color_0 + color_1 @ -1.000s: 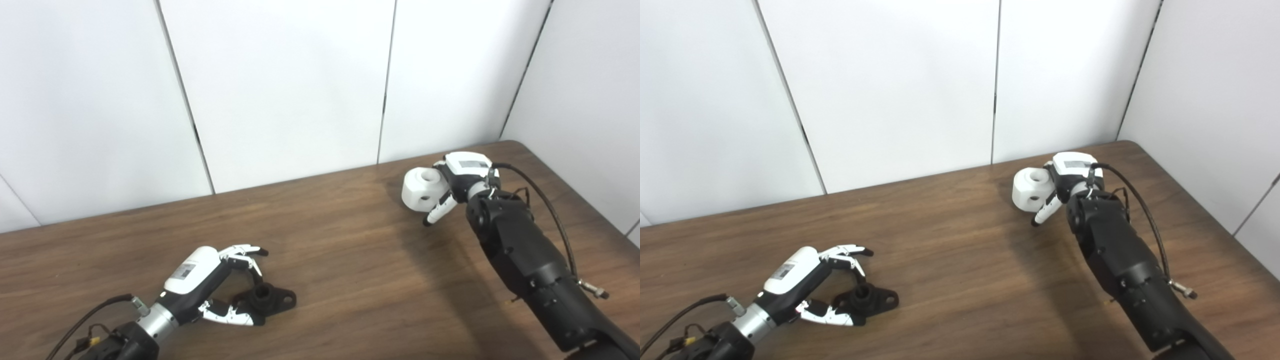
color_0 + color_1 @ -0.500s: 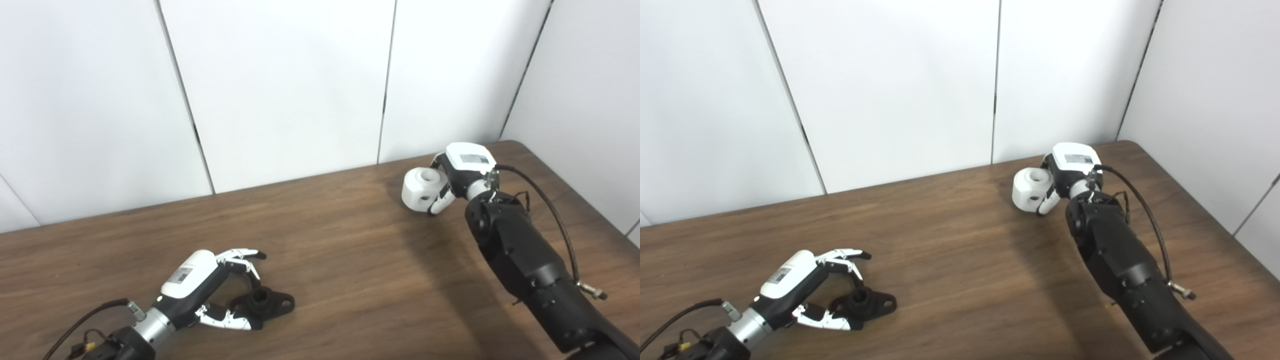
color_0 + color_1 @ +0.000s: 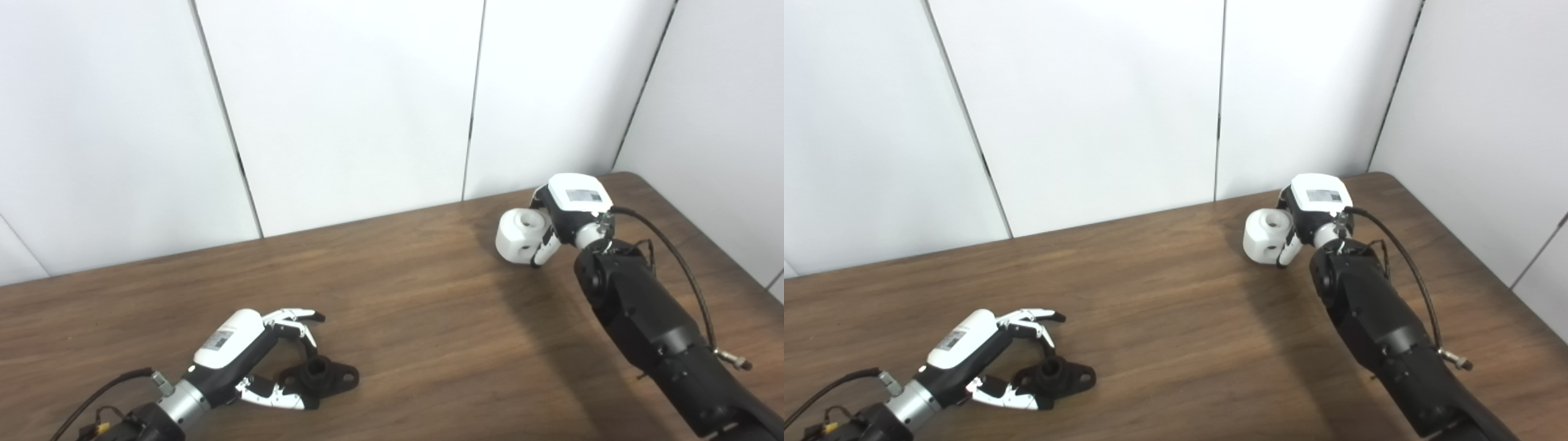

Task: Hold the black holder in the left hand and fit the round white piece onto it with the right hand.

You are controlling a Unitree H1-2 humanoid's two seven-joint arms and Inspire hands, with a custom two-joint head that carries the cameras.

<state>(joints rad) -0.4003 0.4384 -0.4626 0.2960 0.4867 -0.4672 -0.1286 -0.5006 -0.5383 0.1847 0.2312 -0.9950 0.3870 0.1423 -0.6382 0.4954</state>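
- The left hand (image 3: 257,349) is reaching low over the wooden table (image 3: 416,331) near its front left, with its fingers (image 3: 293,317) arching above the black holder (image 3: 318,375) and its thumb lying along the holder's near side.
- The fingers are spread around the holder rather than clenched; I cannot tell whether they are gripping it.
- The holder is lying flat on the table.
- The right hand (image 3: 566,211) is grasping the round white piece (image 3: 520,235) near the far right of the table, fingers wrapped around its side.
- The white piece is sitting well apart from the holder, its hole facing up.
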